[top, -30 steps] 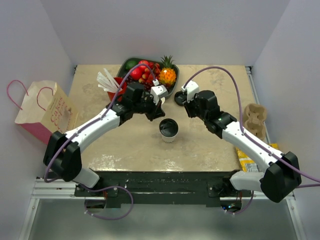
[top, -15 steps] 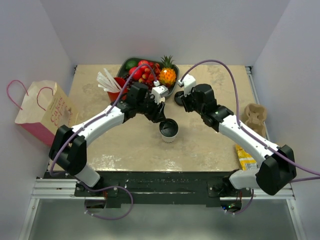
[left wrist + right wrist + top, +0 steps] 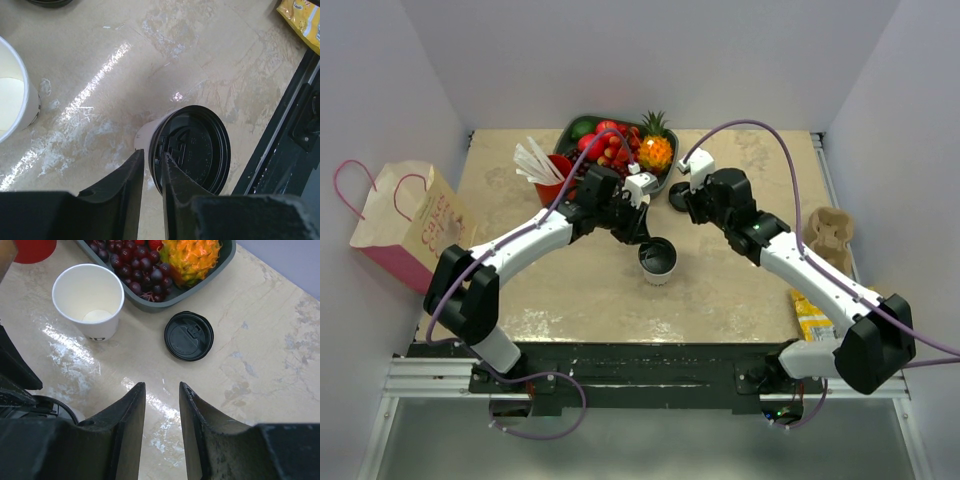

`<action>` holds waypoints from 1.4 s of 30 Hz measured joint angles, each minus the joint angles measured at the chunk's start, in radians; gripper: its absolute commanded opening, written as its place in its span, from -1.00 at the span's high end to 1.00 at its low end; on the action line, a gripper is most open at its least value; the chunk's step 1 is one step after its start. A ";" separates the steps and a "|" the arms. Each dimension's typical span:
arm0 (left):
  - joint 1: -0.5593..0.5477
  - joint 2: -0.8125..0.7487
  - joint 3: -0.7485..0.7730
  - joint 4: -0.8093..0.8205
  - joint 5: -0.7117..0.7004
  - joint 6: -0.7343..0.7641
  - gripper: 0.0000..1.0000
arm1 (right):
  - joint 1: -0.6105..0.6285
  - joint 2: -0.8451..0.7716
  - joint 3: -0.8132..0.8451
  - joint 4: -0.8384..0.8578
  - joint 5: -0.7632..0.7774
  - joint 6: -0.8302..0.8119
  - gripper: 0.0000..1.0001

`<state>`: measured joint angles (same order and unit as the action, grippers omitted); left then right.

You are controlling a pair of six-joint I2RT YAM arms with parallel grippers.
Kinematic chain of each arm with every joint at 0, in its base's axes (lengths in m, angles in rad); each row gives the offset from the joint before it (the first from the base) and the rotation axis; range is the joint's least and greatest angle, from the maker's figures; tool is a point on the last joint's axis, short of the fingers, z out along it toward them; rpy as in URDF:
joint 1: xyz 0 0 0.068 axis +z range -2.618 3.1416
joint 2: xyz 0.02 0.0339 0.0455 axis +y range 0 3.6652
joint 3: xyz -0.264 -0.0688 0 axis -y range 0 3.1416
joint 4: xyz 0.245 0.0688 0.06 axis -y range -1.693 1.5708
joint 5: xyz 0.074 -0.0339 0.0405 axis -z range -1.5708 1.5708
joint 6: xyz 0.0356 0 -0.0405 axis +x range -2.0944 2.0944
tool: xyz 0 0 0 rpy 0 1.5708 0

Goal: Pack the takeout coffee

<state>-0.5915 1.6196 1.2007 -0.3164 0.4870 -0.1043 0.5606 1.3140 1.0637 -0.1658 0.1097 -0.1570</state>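
A beige marbled table [image 3: 740,290] carries everything, with the white left arm [image 3: 520,245] and white right arm [image 3: 810,275] both reaching in towards its middle. A cream and pink paper carrier bag [image 3: 410,215] with pink cord handles stands on the table at its left edge. A brown moulded cardboard cup carrier [image 3: 828,240] sits on the table at its right edge, and a yellow snack packet [image 3: 810,315] lies nearer the arm bases. At the far side rests a dark green oval plastic tray [image 3: 155,303] holding an orange pineapple-like fruit [image 3: 192,257] and dark grapes [image 3: 140,265]. A red cup [image 3: 552,172] with white straws [image 3: 532,158] stands at the tray's left. The takeout coffee [image 3: 195,150], a small white paper cup with a round black plastic lid, stands upright near the table's centre, in front of the tray and between the two arms. A lidless plain white paper cup [image 3: 87,290] stands just beside the tray's near rim. A loose round black plastic lid [image 3: 189,336] lies flat close to the right of that cup. The left tool [image 3: 151,157] hangs over the far left rim of the coffee with only a narrow gap, one finger outside the cup wall and the other above the lid. Whether it presses on the rim cannot be told. The right tool [image 3: 161,386] hovers above bare table near the loose lid, fingers spread and holding nothing.
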 measured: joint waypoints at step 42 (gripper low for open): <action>-0.183 -0.394 -0.179 0.312 -0.266 0.568 1.00 | -0.165 0.146 0.323 -0.143 -0.044 0.068 0.07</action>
<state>-0.7746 1.2251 1.0218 -0.0040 0.2211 0.4637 0.3954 1.4597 1.3865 -0.3088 0.0654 -0.0891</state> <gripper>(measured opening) 0.014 0.412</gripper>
